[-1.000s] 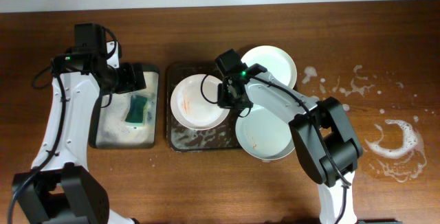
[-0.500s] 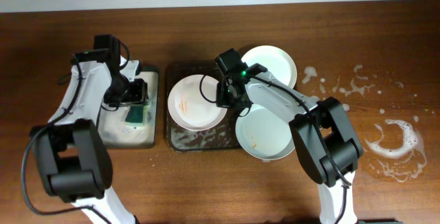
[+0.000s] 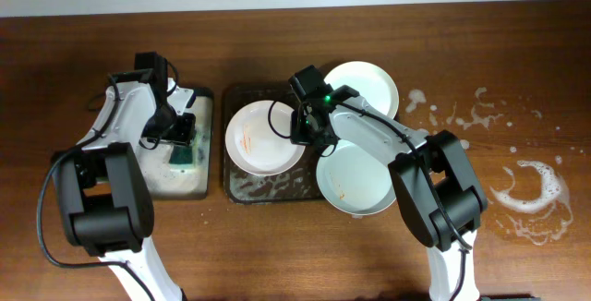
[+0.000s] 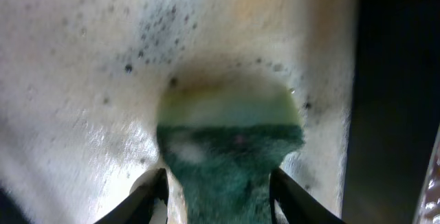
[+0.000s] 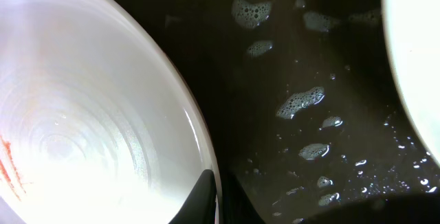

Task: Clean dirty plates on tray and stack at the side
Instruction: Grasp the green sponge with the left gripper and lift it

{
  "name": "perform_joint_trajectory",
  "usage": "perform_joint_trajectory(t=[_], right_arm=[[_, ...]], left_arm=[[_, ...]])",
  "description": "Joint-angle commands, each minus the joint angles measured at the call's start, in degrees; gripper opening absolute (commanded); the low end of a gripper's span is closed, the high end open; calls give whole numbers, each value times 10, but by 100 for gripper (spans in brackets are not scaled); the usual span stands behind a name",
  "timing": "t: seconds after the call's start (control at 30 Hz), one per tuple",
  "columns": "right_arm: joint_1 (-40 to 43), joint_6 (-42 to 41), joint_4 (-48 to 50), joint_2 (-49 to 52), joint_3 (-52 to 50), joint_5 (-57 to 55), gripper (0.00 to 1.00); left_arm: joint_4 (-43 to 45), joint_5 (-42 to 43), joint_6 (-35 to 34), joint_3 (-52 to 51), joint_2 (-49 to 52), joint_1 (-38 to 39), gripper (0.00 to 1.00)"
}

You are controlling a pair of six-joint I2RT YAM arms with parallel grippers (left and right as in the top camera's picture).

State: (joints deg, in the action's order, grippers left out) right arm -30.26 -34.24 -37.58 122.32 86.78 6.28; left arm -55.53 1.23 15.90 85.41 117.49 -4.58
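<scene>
Three plates point(image 3: 363, 87) lie on or partly over the tray point(image 3: 254, 188). The right gripper point(image 3: 298, 127) pinches the rim of the streaked white plate point(image 3: 259, 139). The left gripper point(image 4: 218, 195) is closing on the green sponge point(image 4: 230, 159) in the small tray point(image 3: 162, 181).

Orange-brown streaks mark the white plate point(image 3: 268, 137); the pale green plate point(image 3: 355, 179) carries a fainter one. White foam flecks the dark tray point(image 3: 263, 188). The sponge point(image 3: 186, 151) is deep green.

Wooden table point(image 3: 517, 61) under tray point(image 3: 259, 187), smaller tray point(image 3: 152, 179), foam point(image 3: 508, 199)
</scene>
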Motion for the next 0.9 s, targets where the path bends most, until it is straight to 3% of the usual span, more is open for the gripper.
perform_joint_trajectory(t=[0.0, 0.13, 0.2, 0.23, 0.27, 0.37, 0.57, 0.87], right_arm=[[0, 3, -1, 10, 0, -14, 5], [0, 3, -1, 10, 0, -14, 5], [0, 3, -1, 10, 0, -14, 5], [0, 4, -1, 10, 0, -14, 5], [0, 3, -1, 10, 0, -14, 5], [0, 3, -1, 10, 0, -14, 5], [0, 3, -1, 10, 0, -14, 5], [0, 3, 0, 10, 0, -14, 4]], left_arm=[[11, 22, 0, -30, 4, 0, 43], [10, 22, -14, -38, 4, 0, 31], [13, 22, -17, -38, 4, 0, 20], [17, 22, -17, -38, 4, 0, 8], [19, 30, -17, -38, 4, 0, 1], [5, 50, -45, -14, 0, -1, 1], [-116, 50, -73, 155, -55, 2, 1], [-121, -24, -99, 157, -66, 4, 1]])
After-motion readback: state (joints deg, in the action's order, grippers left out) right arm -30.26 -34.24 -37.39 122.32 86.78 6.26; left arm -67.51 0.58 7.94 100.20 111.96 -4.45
